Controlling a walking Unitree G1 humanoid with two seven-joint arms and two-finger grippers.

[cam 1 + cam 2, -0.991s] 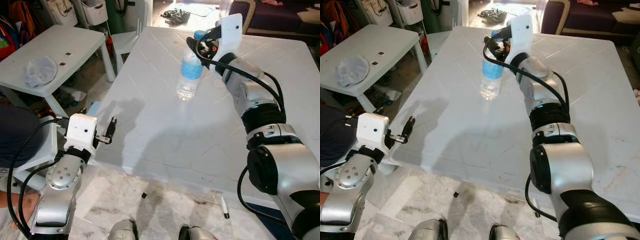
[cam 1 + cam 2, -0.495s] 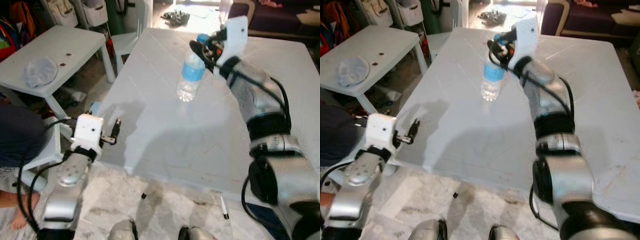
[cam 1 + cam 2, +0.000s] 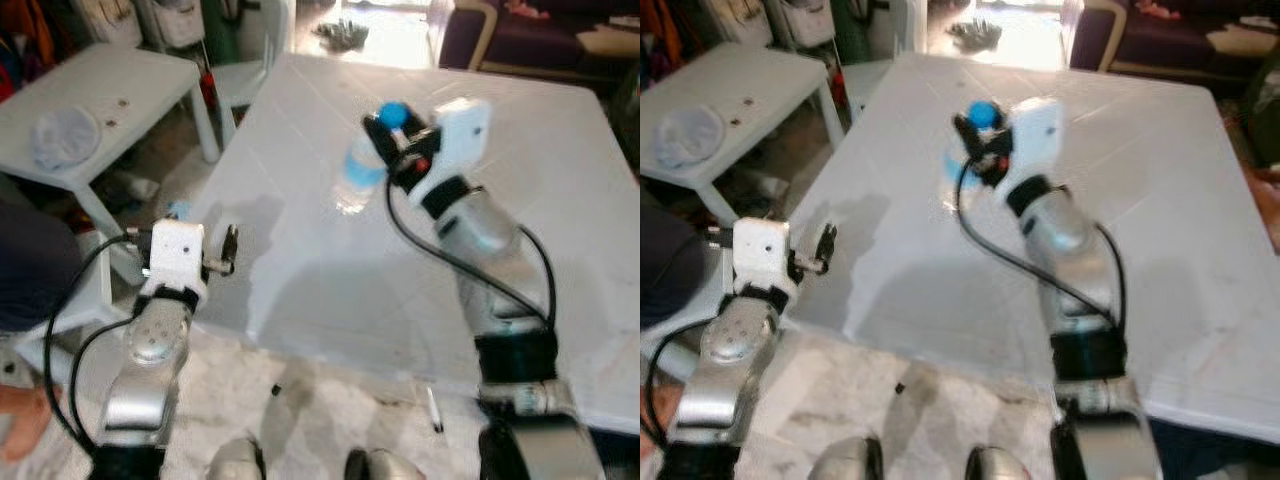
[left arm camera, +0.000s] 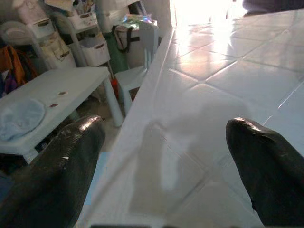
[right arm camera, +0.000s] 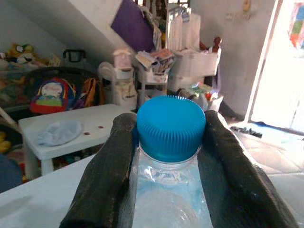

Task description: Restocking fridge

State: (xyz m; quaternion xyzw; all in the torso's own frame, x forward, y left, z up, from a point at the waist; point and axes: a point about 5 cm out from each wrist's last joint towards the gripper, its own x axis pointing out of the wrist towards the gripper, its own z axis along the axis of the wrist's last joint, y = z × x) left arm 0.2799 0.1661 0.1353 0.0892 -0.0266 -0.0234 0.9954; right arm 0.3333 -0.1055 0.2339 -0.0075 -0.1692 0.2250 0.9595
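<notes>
**A:** ok so how many bottles are we looking at?

**B:** just one. One clear water bottle (image 3: 365,170) with a blue cap (image 5: 171,127) and a light blue label, sitting in the upper middle of the head views, tilted and blurry. The right gripper (image 3: 392,140) has it: in the right wrist view its two black fingers (image 5: 107,166) are pressed against both sides of the neck right under the cap, so it's closed around the bottle. Can't tell if the bottom touches the table or is just off it.

**A:** and underneath?

**B:** one big white table (image 3: 330,270) that takes up the middle of the frame. The silver right arm reaches in from the lower right across it.

**A:** other gripper?

**B:** left gripper (image 3: 226,250) is at the left, level with the table's near left edge, holding nothing. Left wrist view shows its two fingers (image 4: 66,161) spread wide with bare tabletop between them.

**A:** anything else around?

**B:** one smaller white table (image 3: 95,110) in the upper left with one pale crumpled cloth (image 3: 58,137) on it, plus a couple of tiny dark bits too small to make out. One pen-like thing (image 3: 433,409) on the floor at the bottom, and a person's dark-clothed leg (image 3: 30,265) at the left edge.
</notes>
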